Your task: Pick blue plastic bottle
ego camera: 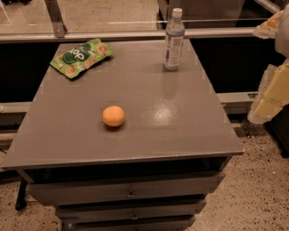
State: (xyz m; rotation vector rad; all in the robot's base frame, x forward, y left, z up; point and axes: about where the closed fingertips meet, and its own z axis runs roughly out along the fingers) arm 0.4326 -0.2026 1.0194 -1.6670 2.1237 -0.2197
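A grey cabinet (189, 135) fills the frame's middle, its drawers (131, 191) stacked along the bottom. Speckled floor (257, 189) shows in the lower corners. A pale rail (135, 35) crosses the top, with glass (99, 11) and a metal post (56, 18) behind it at upper left. Soft glare (165, 115) lies right of centre. The gripper (270, 23) sits at the upper right edge.

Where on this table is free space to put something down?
Widest: front right, between the orange and the table edge. Also front left. Back is busier: green snack bag left, blue plastic bottle right. The gripper hangs off the right side.
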